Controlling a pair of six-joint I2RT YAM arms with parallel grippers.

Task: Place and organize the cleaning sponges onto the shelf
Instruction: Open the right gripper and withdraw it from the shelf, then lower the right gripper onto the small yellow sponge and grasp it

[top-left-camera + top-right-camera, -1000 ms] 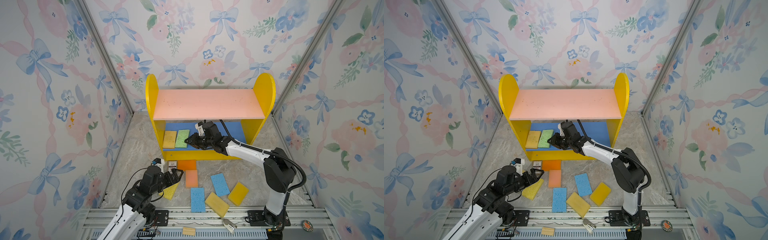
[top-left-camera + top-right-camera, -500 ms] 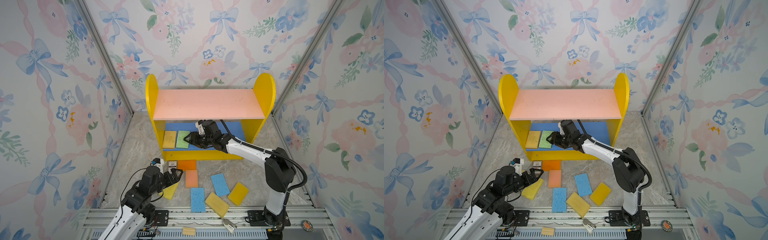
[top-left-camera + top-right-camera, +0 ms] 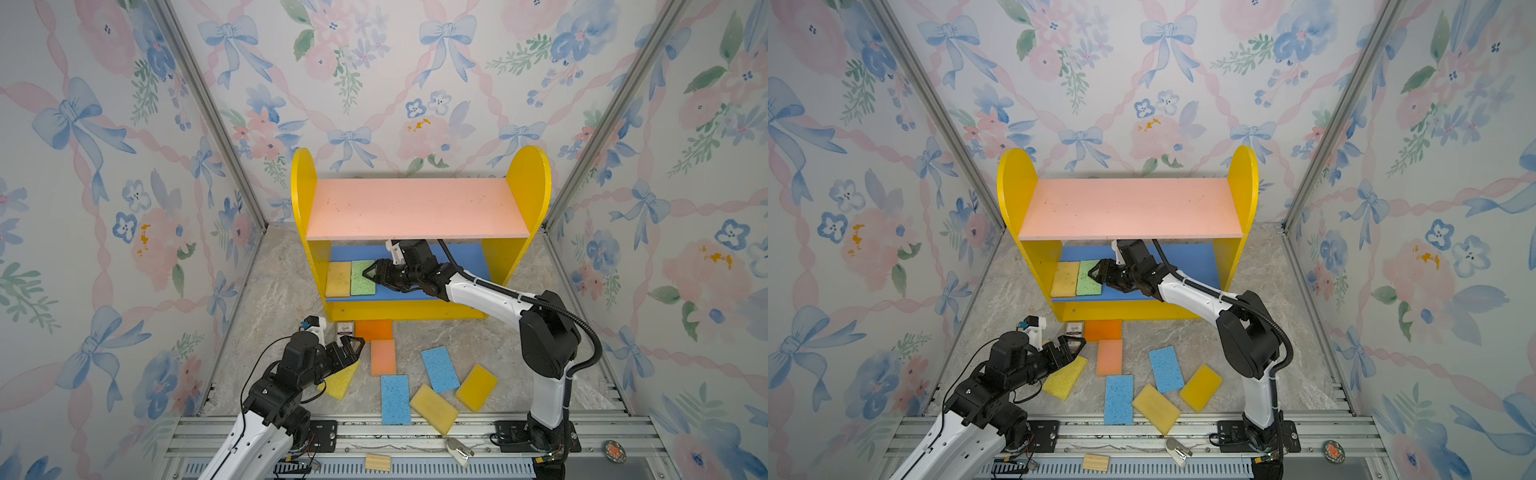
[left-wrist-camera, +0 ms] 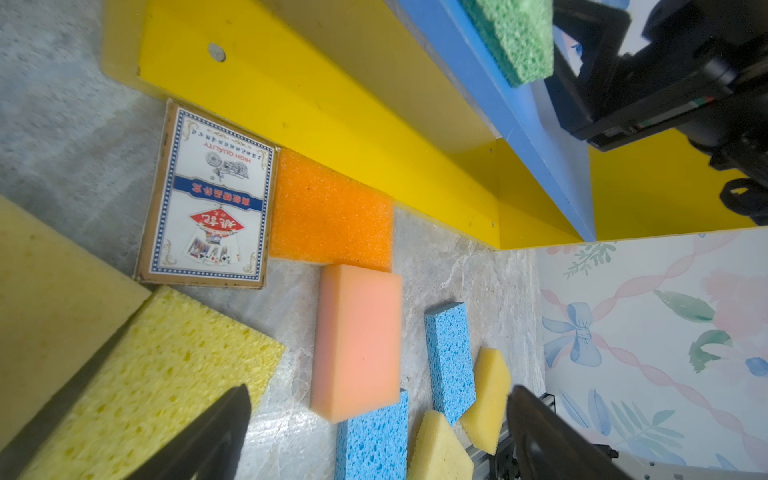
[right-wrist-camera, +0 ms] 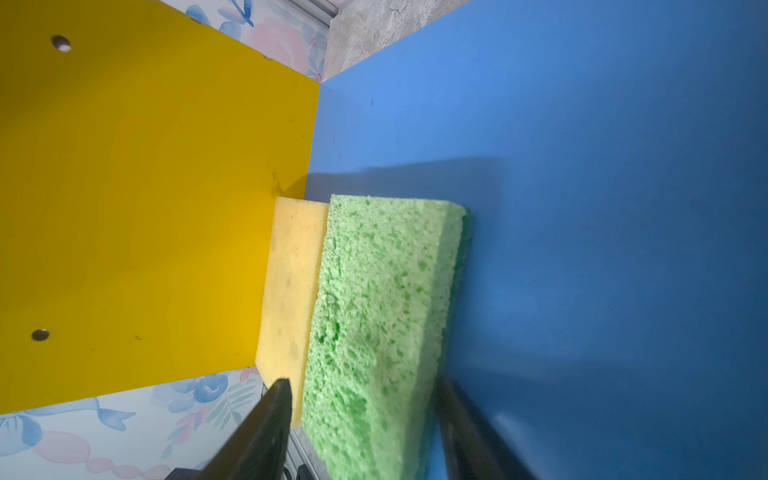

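Nearest, the left gripper hangs with its jaws spread wide and empty over a yellow sponge on the floor, just beside the card box. It holds the same pose as a second ago. Eight sponges lie on the floor in front of the shelf.

Farther in, on the blue board, the right gripper has just let its jaws part. They now straddle the near end of the green sponge rather than pinching it. That sponge lies flat against the yellow one at the side panel, so I judge the second placement done. Compared with a second ago, the jaws stand wider and the gripper sits slightly nearer the panel.
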